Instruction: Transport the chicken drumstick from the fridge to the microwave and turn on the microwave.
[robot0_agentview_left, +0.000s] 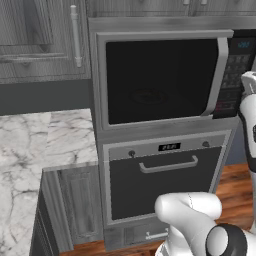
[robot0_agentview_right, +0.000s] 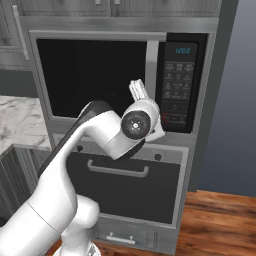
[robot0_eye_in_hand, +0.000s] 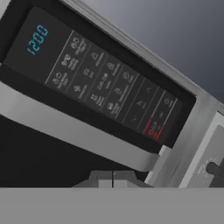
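Observation:
The microwave (robot0_agentview_left: 160, 80) has its black glass door shut, with the curved grey handle (robot0_agentview_right: 152, 70) at the door's right edge. Its keypad panel (robot0_agentview_right: 178, 82) shows a lit blue display (robot0_eye_in_hand: 37, 39) and red-marked buttons (robot0_eye_in_hand: 153, 129) at the low end. My gripper (robot0_eye_in_hand: 113, 178) is shut with nothing between its fingers. It hovers just in front of the lower end of the handle (robot0_eye_in_hand: 74, 131), a short way from the keypad. From the base the gripper (robot0_agentview_right: 137, 90) shows raised before the door, and at the right edge (robot0_agentview_left: 248, 81). The chicken drumstick and the fridge are out of view.
An oven (robot0_agentview_left: 165, 175) with a horizontal handle (robot0_agentview_right: 117, 170) sits right under the microwave. A marble counter (robot0_agentview_left: 35, 145) lies to the left, with grey cabinets (robot0_agentview_left: 40, 40) above it. A dark side panel (robot0_agentview_right: 220, 100) and wooden floor (robot0_agentview_right: 220, 220) are on the right.

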